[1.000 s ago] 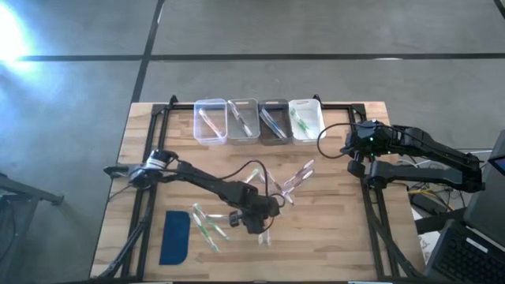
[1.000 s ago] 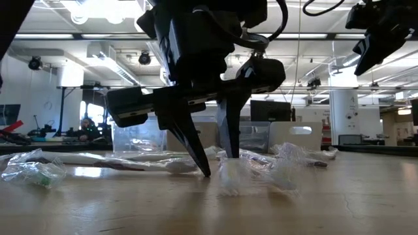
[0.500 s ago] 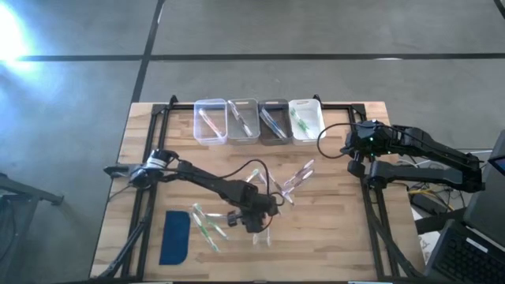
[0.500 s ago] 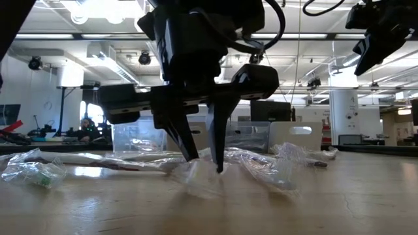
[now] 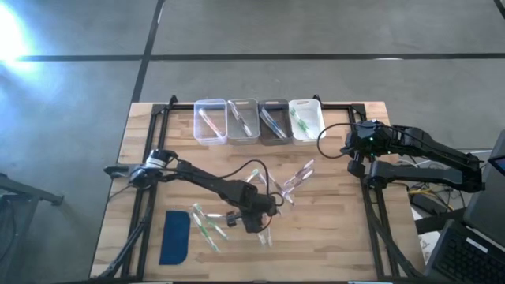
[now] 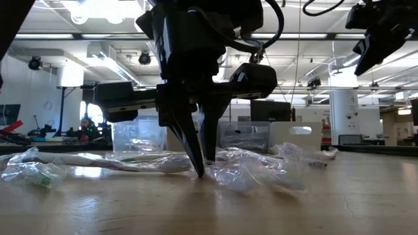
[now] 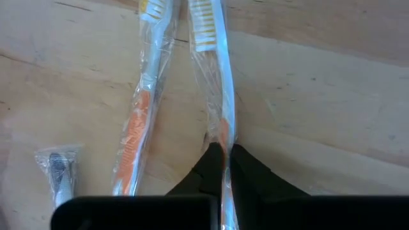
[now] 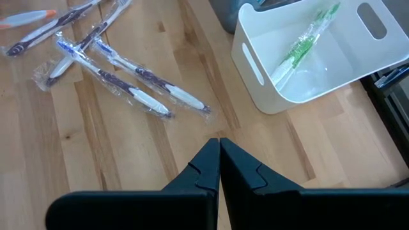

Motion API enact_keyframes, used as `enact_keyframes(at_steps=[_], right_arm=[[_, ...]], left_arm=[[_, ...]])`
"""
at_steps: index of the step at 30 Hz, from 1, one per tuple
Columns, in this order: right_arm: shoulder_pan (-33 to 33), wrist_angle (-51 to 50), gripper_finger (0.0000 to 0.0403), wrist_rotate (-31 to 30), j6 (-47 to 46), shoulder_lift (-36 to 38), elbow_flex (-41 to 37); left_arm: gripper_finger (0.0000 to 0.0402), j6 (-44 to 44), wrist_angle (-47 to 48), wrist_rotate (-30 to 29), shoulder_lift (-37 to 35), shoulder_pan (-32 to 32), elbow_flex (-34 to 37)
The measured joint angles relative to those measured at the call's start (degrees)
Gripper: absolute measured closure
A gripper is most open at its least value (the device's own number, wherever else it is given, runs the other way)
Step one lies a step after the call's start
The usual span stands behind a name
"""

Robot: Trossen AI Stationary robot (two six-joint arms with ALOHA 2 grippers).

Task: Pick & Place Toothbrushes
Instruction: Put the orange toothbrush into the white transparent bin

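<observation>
Several wrapped toothbrushes lie flat on the wooden table (image 5: 339,237): green ones (image 5: 207,226) at the near left and clear ones (image 5: 297,180) in the middle. My left gripper (image 5: 259,227) stands between them, fingertips down at the table (image 6: 201,171). It is shut on an orange-accented toothbrush (image 7: 214,76) in a clear wrapper. A second orange toothbrush (image 7: 137,128) lies beside it. My right gripper (image 8: 219,153) hangs shut and empty above the table's right side (image 5: 355,151), near the white bin (image 8: 307,57). My left gripper pinches the wrapped toothbrush's handle at its orange grip section (image 7: 222,137) between its two fingers. The fingers come steeply from above and lie across the handle. The toothbrush lies on the table, its bristle head (image 7: 203,16) pointing away from the gripper.
Four small bins stand in a row at the far edge: a clear one (image 5: 209,121), two more (image 5: 243,120) (image 5: 274,120) and the white one (image 5: 306,118), each holding toothbrushes. A dark-blue pad (image 5: 175,237) lies at the near left. Blue-and-purple toothbrushes (image 8: 121,80) lie mid-table.
My left gripper has shut on the orange toothbrush without leaving its place. The crinkled wrapper between the fingers has been drawn in and has shifted a little on the table.
</observation>
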State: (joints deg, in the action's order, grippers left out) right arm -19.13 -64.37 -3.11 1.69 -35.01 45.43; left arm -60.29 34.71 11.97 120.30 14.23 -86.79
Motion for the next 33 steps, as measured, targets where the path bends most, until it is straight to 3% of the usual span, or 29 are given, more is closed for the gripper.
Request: enact_keyframes(at_steps=[20,33], right_arm=[[0.0,0.0,0.0394,0.0,0.0,0.0,0.0],[0.0,0.1,0.0394,0.0,0.0,0.0,0.0]], left_arm=[[0.0387,0.7,-0.1,-0.5,-7.2,0.0,-0.2],[0.0386,10.0,-7.6,-6.0,-17.0,-1.6,-0.2]])
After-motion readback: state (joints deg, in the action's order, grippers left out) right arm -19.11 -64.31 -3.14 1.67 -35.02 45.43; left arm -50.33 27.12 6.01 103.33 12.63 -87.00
